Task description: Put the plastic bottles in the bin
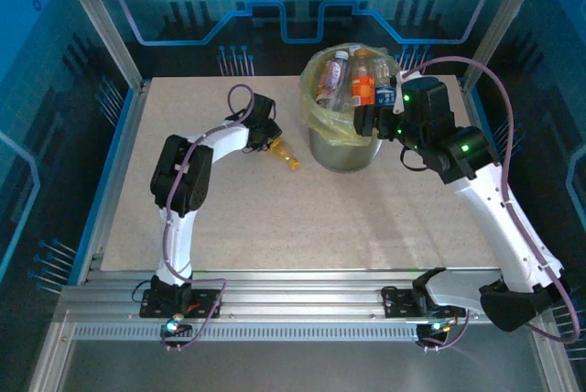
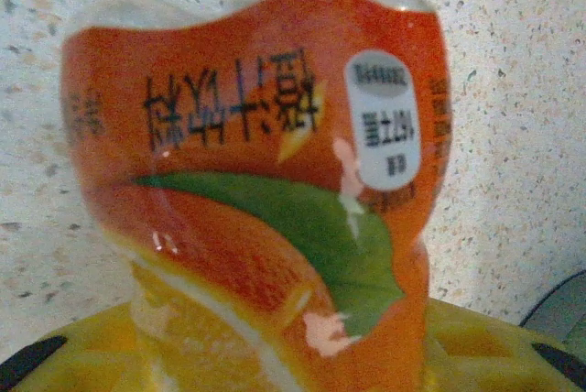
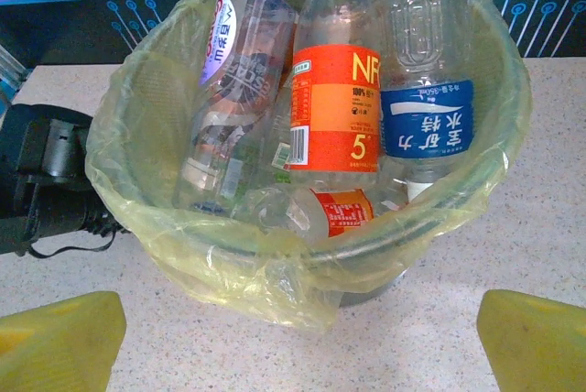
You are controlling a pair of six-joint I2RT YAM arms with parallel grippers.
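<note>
A crushed orange bottle (image 2: 256,181) with an orange label and a green leaf picture sits between the yellow fingers (image 2: 64,360) of my left gripper (image 2: 284,355), which is shut on it. In the top view this bottle (image 1: 287,157) lies low over the table, left of the bin (image 1: 343,149), at my left gripper (image 1: 265,136). The bin (image 3: 513,136), lined with a yellow-green bag, holds several bottles: one white-capped (image 3: 240,71), one orange-labelled (image 3: 334,108), one blue-labelled (image 3: 426,90). My right gripper (image 3: 298,346) is open, facing the bin's near wall, nothing between its fingertips (image 3: 536,342).
Speckled tabletop (image 1: 275,218) spreads in front of the bin and both arms. Blue enclosure walls (image 1: 101,35) and metal posts surround the table. My right gripper (image 1: 368,120) hovers at the bin's right rim. A black part of the left arm (image 3: 41,181) shows left of the bin.
</note>
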